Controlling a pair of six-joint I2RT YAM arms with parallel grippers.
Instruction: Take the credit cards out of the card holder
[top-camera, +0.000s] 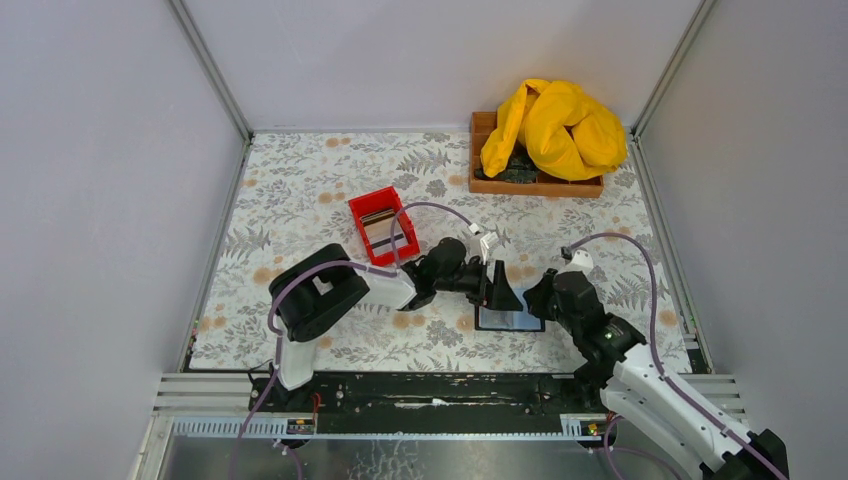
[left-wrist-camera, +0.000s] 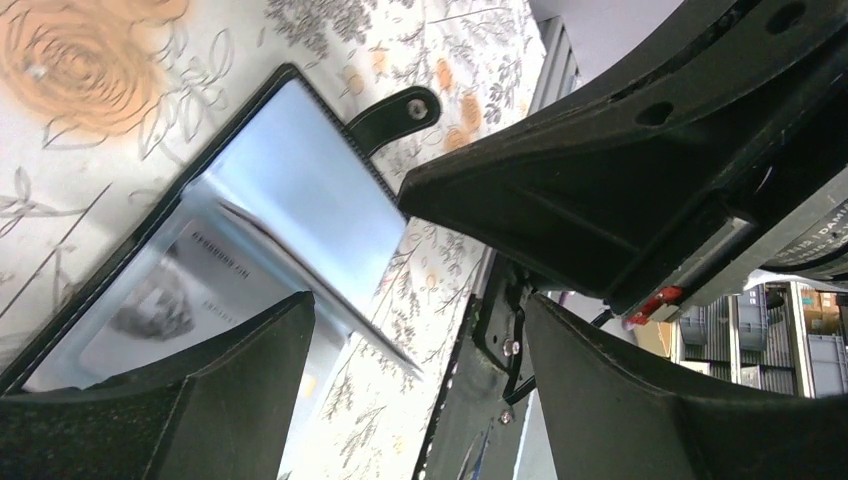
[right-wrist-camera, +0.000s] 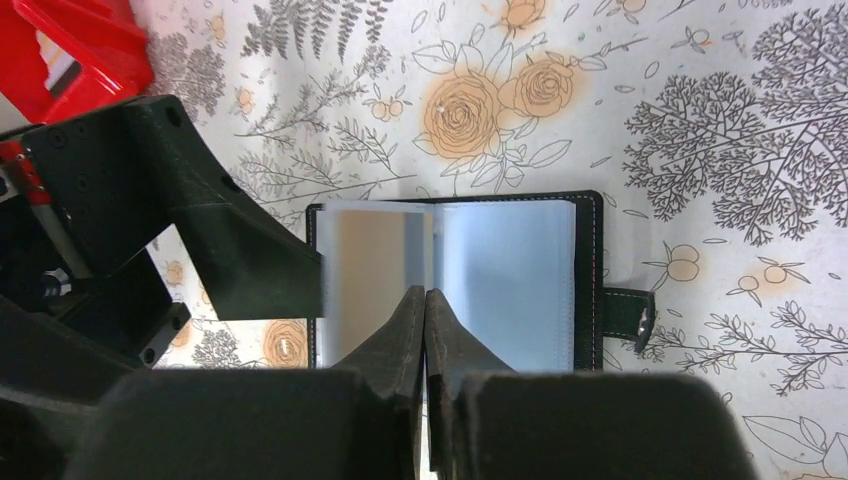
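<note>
The black card holder (top-camera: 508, 320) lies open on the floral table, its grey-blue faces up and its snap strap (right-wrist-camera: 628, 315) to the right. A tan card (right-wrist-camera: 365, 270) sits behind the left sleeve. In the left wrist view a pale card (left-wrist-camera: 170, 290) with a grey portrait lies in that pocket, and a clear sleeve leaf (left-wrist-camera: 330, 300) stands raised. My left gripper (top-camera: 497, 285) is open and points mostly sideways over the holder's left half, with one finger (left-wrist-camera: 240, 390) above the card. My right gripper (right-wrist-camera: 425, 295) is shut, its tips at the holder's spine; whether it pinches a leaf is unclear.
A small red bin (top-camera: 383, 225) with a brownish card in it stands just behind the left arm. A brown wooden tray (top-camera: 487, 183) with a yellow cloth (top-camera: 555, 125) sits at the back right. Grey walls close the table on three sides.
</note>
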